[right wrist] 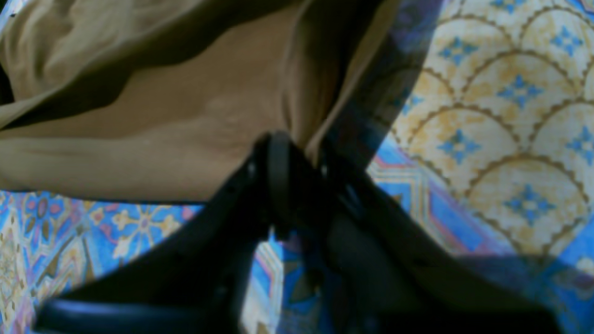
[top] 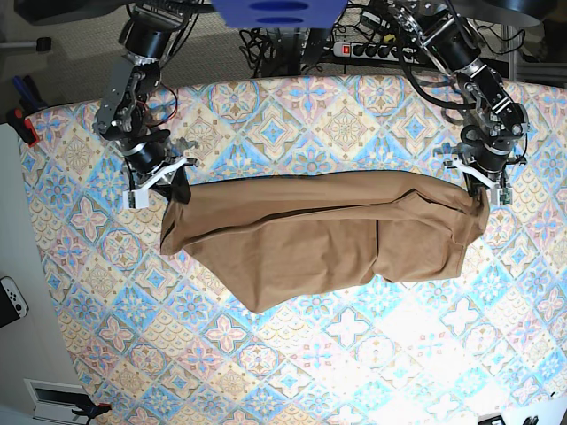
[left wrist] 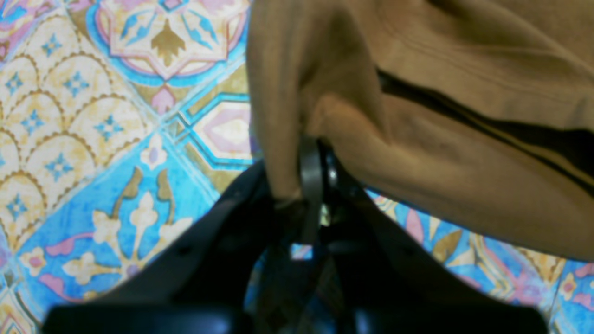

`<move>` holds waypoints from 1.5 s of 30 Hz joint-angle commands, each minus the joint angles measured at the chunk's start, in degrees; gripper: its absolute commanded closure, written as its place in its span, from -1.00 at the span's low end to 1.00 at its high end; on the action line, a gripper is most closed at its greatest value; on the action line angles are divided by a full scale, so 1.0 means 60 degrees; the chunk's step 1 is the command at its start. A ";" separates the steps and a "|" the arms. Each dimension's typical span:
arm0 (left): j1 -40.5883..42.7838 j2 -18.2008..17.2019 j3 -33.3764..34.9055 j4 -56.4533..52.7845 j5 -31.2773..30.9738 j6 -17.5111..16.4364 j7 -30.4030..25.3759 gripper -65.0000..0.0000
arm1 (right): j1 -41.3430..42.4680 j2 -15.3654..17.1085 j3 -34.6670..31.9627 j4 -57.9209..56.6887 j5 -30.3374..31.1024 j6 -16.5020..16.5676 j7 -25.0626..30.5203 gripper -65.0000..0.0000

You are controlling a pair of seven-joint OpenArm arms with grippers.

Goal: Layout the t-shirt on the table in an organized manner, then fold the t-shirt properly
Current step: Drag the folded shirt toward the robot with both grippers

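Observation:
The tan t-shirt (top: 319, 235) stretches across the middle of the table (top: 266, 354), pulled taut along its top edge between both arms, its lower part sagging in folds. My left gripper (top: 478, 190) is at the base view's right, shut on the t-shirt's corner; in the left wrist view its black fingers (left wrist: 311, 171) pinch a bunched fold of the t-shirt (left wrist: 417, 116). My right gripper (top: 175, 184) at the base view's left is shut on the other corner; in the right wrist view its fingers (right wrist: 278, 171) clamp the t-shirt (right wrist: 162, 116).
A power strip and cables (top: 363, 49) lie beyond the table's far edge. A white controller (top: 11, 299) sits off the left side of the table. Patterned tablecloth shows in front of the t-shirt and along both sides.

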State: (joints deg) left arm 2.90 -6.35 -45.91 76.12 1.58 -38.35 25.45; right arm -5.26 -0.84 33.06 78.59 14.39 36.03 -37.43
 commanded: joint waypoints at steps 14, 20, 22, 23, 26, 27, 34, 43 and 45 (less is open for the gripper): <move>0.2089 -0.0282 0.0113 0.0977 0.0520 -0.0275 0.2256 1.00 | -0.0538 0.0030 0.0505 0.0155 -0.0150 -0.0020 -0.0172 1.00; 0.2646 -0.0370 0.0113 0.0992 0.0534 -0.0275 0.2256 1.00 | -0.1153 0.0030 0.0520 0.0301 -0.0106 -0.0020 -0.0157 1.00; 0.2821 -0.0414 0.0113 0.1006 0.0740 -0.0275 0.2256 1.00 | -0.1373 0.0030 0.0520 0.0624 -0.0106 -0.0020 -0.0157 1.00; 0.2865 -0.0458 0.0113 0.1006 0.0886 -0.0275 0.2256 1.00 | -0.1490 0.0030 0.0520 0.0785 -0.0091 -0.0020 -0.0157 1.00; 0.2865 -0.0414 0.0084 0.1006 0.1487 -0.0275 0.2256 1.00 | -0.1827 0.0016 0.0520 0.1254 -0.0091 -0.0020 -0.0157 1.00; 0.2865 -0.0414 0.0055 0.1006 0.1692 -0.0275 0.2256 1.00 | -0.1930 0.0016 0.0549 0.1371 -0.0091 -0.0020 -0.0157 1.00; 0.3026 -0.0414 0.0055 0.1006 0.2249 -0.0275 0.2241 1.00 | -0.1974 0.0016 0.1677 0.1503 -0.0135 -0.0020 -0.0172 1.00; 0.3686 -0.0414 0.0069 0.1006 0.2249 -0.0275 0.2227 1.00 | -0.2252 0.0016 0.1765 0.1430 -0.0135 0.0009 -0.0172 1.00; 0.3832 -0.0414 0.0084 0.1006 0.2249 -0.0275 0.2212 1.00 | -0.2252 0.0016 0.1765 0.1430 -0.0135 0.0009 -0.0172 1.00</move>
State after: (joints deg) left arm 22.28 -9.52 -45.30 84.47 1.74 -40.73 19.84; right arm -18.26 -1.43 43.09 86.91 16.32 37.76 -36.36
